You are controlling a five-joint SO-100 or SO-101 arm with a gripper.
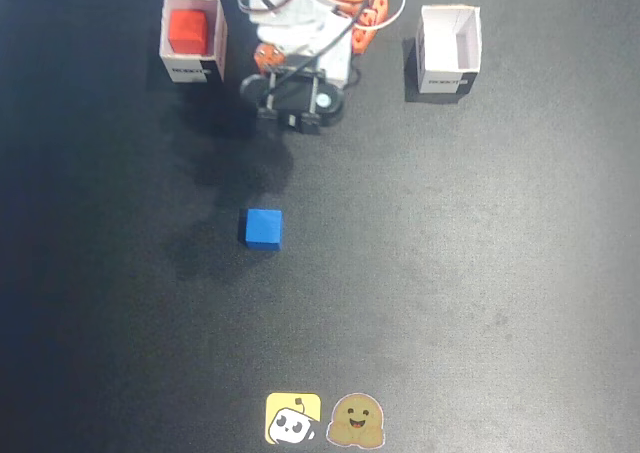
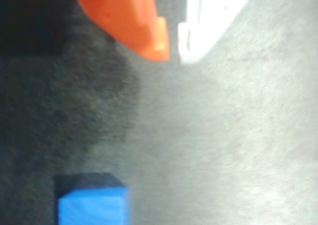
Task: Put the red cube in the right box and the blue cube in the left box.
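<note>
The dark counter [image 1: 480,273] fills the fixed view. At its top middle sits the white and orange arm [image 1: 305,33], folded over its base. Two white boxes flank it: the box at the left of the fixed view [image 1: 190,68] holds the red cube [image 1: 187,30] inside it; the box at the right of that view [image 1: 448,78] is open at the top and shows only its white walls. The blue cube [image 1: 263,228] lies alone on the counter below the arm, well apart from both boxes. In the wrist view the pincer [image 2: 174,53] hangs above the counter, its orange finger [image 2: 129,21] and white finger [image 2: 208,21] nearly together with nothing between them, and the blue cube sits at the bottom left. Two small stickers [image 1: 325,419] lie near the bottom edge of the fixed view.
</note>
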